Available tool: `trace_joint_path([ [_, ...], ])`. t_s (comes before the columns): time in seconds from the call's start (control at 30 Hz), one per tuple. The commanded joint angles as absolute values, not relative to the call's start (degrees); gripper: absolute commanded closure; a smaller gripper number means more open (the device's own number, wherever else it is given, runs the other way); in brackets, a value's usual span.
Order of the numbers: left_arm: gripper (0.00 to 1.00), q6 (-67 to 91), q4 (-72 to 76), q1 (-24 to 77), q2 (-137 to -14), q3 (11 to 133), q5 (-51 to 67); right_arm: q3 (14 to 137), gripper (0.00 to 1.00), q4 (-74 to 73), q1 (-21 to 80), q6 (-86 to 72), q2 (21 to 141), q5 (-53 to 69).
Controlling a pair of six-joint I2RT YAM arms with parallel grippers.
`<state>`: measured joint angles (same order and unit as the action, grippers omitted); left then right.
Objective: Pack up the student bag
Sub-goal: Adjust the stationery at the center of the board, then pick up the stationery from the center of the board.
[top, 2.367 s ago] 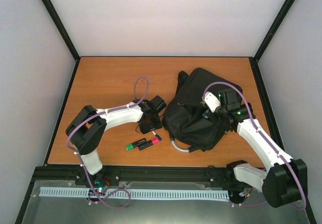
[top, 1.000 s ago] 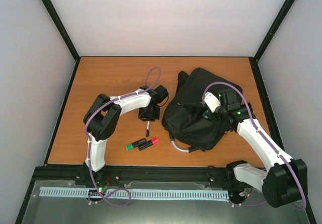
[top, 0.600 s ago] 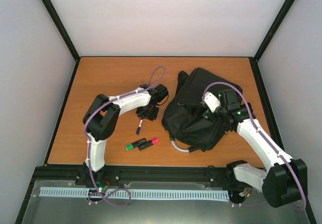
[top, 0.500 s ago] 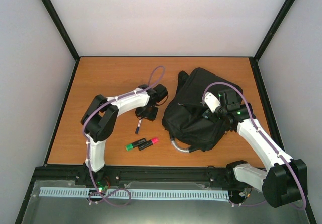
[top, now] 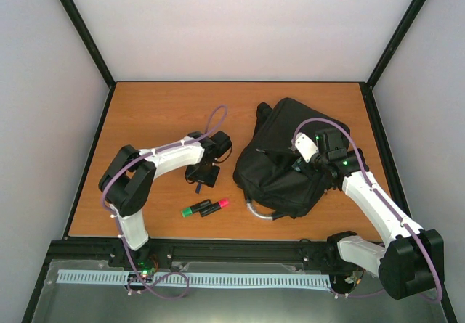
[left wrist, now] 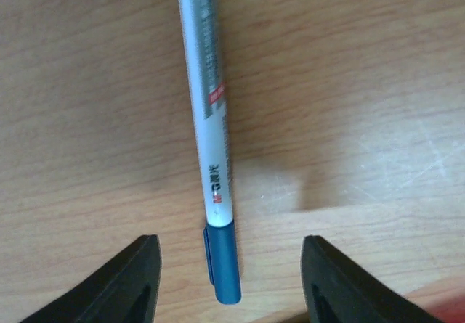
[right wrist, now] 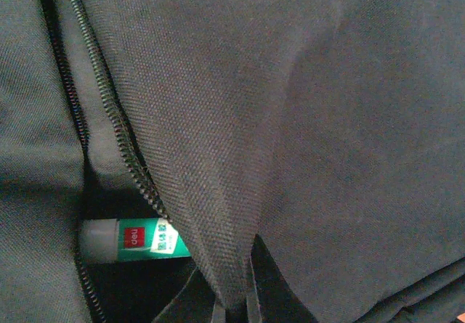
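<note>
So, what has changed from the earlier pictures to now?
The left gripper moved left, away from the student bag, and is closing on the pen, which now lies flat between its open jaws. The right gripper stays shut on the bag's fabric; the two highlighters have not moved.

This looks like a robot lab. Two robot arms [top: 171,156] sit at a wooden table [top: 160,109] with plain white walls [top: 240,25] around.

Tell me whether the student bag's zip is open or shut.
Open. In the right wrist view the zip teeth are parted, and a white-and-green tube shows inside the student bag.
</note>
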<state>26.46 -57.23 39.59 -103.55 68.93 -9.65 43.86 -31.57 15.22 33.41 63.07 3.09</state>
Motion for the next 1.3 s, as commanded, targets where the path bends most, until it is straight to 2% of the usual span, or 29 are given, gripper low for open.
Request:
trace_joint_path([
  [0.0, 0.51, 24.59, -53.73, 39.29, -102.15, 70.07, -8.5, 44.56, 0.97, -31.22, 15.55, 33.68, 62.49, 6.61],
  [0.07, 0.57, 24.62, -54.27, 39.29, -103.67, 71.09, -9.33, 44.52, 0.97, -31.16, 15.55, 33.61, 62.41, 6.57],
  [0.23, 0.59, 27.03, -56.47, 39.25, -108.35, 73.96, -14.82, 44.56, 0.97, -31.17, 15.54, 33.66, 62.4, 6.39],
  [0.57, 0.66, 28.79, -55.07, 39.04, -111.16, 74.36, -14.43, 44.51, 0.97, -31.1, 15.54, 33.74, 62.75, 6.59],
  [0.83, 0.81, 28.3, -53.67, 38.85, -110.78, 72.38, -10.92, 44.47, 0.97, -31.1, 15.56, 33.74, 62.82, 6.48],
  [1.0, 0.98, 29.12, -53.35, 38.83, -111.22, 71.78, -11.35, 44.56, 0.97, -31.09, 15.55, 33.64, 63.0, 6.59],
  [1.1, 0.99, 30.34, -53.73, 38.85, -108.61, 71.65, -14.92, 44.49, 0.97, -31.21, 15.55, 33.57, 63.18, 6.66],
  [1.27, 0.99, 28.92, -55.47, 38.85, -102.64, 73.35, -13.54, 44.56, 0.97, -30.94, 15.5, 33.5, 63.63, 6.03],
])
